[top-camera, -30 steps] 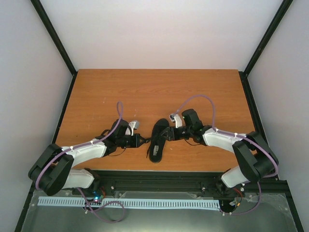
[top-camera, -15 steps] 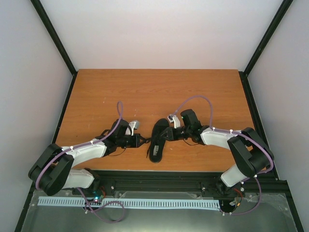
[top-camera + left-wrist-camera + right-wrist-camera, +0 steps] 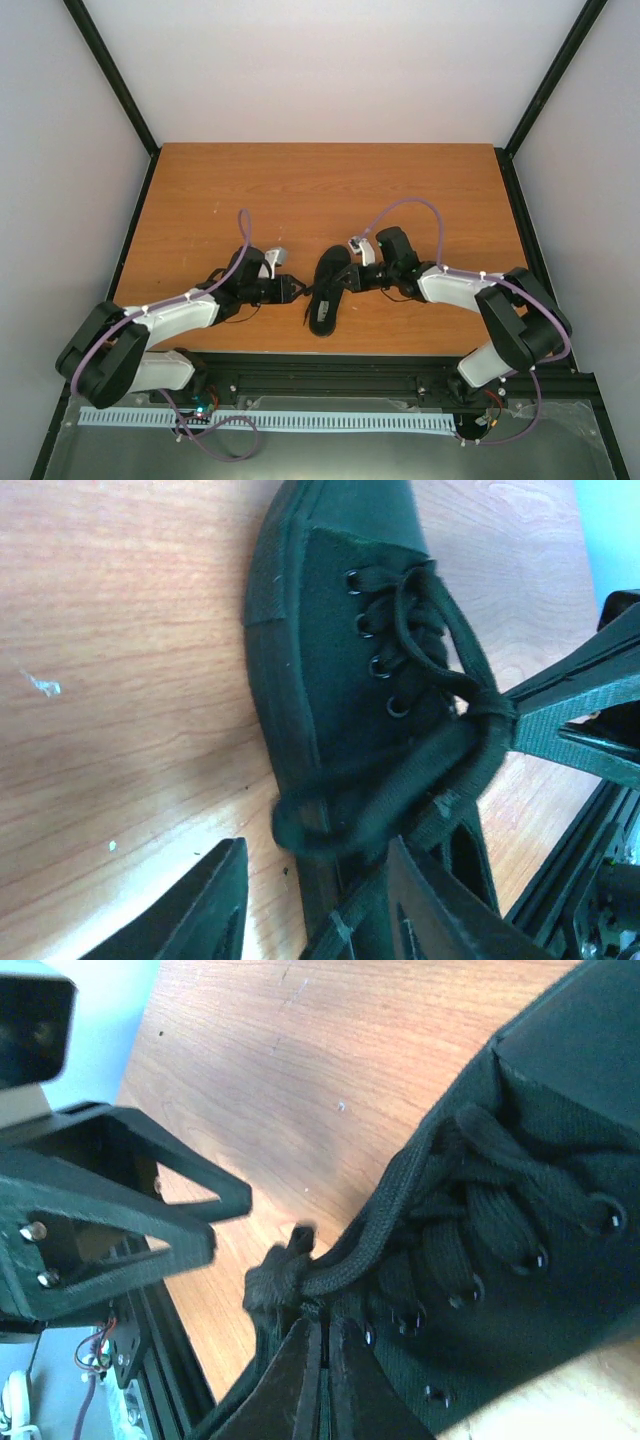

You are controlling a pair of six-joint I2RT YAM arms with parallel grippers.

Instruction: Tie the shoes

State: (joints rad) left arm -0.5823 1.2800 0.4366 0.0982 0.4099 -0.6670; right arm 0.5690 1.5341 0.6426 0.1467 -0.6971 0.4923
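A single black shoe lies near the table's front edge, between both grippers, and fills much of the left wrist view and the right wrist view. My left gripper is at the shoe's left side. Its jaws stand apart, and a black lace loop lies just ahead of them over the shoe's side. My right gripper is at the shoe's right side. Its fingers are pressed together on a lace strand below a bunched lace knot.
The wooden table is enclosed by pale walls and black corner posts. A black rail runs along its near edge, close to the shoe's heel. Purple cables arch over both arms.
My left gripper's jaws have parted and let go of the lace. My right gripper's jaws have closed on a lace strand. The shoe has barely shifted.
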